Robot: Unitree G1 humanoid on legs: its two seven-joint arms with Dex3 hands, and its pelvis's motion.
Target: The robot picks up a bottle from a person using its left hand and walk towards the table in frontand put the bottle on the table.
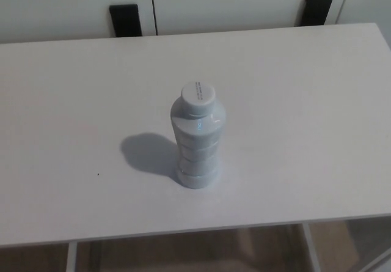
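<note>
head view | you see the bottle point(197, 139) standing upright near the middle of the white table point(305, 101), white cap point(198, 93) on, nothing touching it | its shadow point(149, 153) lies on the tabletop at picture left | left hand and right hand out of frame: you cannot tell how their fingers are set

Table: the white table point(305, 101) is seen spanning nearly the whole view, with its near edge shown low in the picture.
Bottle: a white ribbed bottle point(197, 140) is stood upright near the middle of the table, with a white cap point(198, 93) on top.
Shadow: a grey shadow point(149, 153) is cast on the tabletop to the left, touching the base.
Speck: a small dark speck point(98, 174) is seen on the tabletop, well apart from the bottle.
</note>
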